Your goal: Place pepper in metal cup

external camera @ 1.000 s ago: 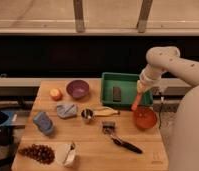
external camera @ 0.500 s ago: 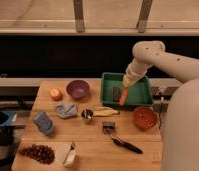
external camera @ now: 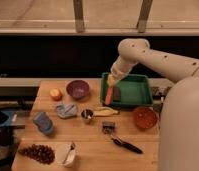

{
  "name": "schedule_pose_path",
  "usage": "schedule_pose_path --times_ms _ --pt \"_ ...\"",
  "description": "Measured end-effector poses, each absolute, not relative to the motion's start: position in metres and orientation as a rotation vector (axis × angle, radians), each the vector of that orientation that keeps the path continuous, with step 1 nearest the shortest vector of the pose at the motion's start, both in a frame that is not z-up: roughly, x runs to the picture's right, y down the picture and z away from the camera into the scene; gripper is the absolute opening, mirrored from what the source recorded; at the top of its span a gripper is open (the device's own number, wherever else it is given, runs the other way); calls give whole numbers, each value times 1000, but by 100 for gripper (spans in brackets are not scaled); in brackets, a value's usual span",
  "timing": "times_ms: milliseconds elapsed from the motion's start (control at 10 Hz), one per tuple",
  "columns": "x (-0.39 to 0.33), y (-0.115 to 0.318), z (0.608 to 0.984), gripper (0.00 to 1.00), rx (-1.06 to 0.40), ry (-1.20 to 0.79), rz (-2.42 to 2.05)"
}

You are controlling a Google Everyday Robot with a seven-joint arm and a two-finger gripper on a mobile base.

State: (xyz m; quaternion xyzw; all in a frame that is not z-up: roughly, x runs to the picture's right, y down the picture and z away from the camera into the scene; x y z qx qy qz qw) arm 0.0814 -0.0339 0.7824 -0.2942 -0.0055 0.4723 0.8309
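A slim red-orange pepper [external camera: 109, 95] hangs point down from my gripper [external camera: 111, 84], which is shut on its upper end. Both are in the air over the left edge of the green tray [external camera: 138, 92]. The small shiny metal cup [external camera: 87, 115] stands on the wooden table, below and to the left of the pepper, apart from it. Its dark inside faces up.
A purple bowl [external camera: 77, 89] and an orange fruit [external camera: 55, 94] sit at the back left. A banana [external camera: 106, 111] lies right beside the cup. A red-orange bowl [external camera: 144, 117], a black-handled tool [external camera: 124, 143], blue items [external camera: 43, 122], grapes [external camera: 35, 152] and a white cup [external camera: 65, 153] are also on the table.
The arm has swung left with the pepper, from above the red-orange bowl, across the green tray, to the tray's left edge.
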Motion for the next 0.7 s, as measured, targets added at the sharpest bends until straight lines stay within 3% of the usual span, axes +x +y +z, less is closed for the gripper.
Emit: schedule_pose_path --times_ms 700 --pt "8 3 766 0 -778 -135 849"
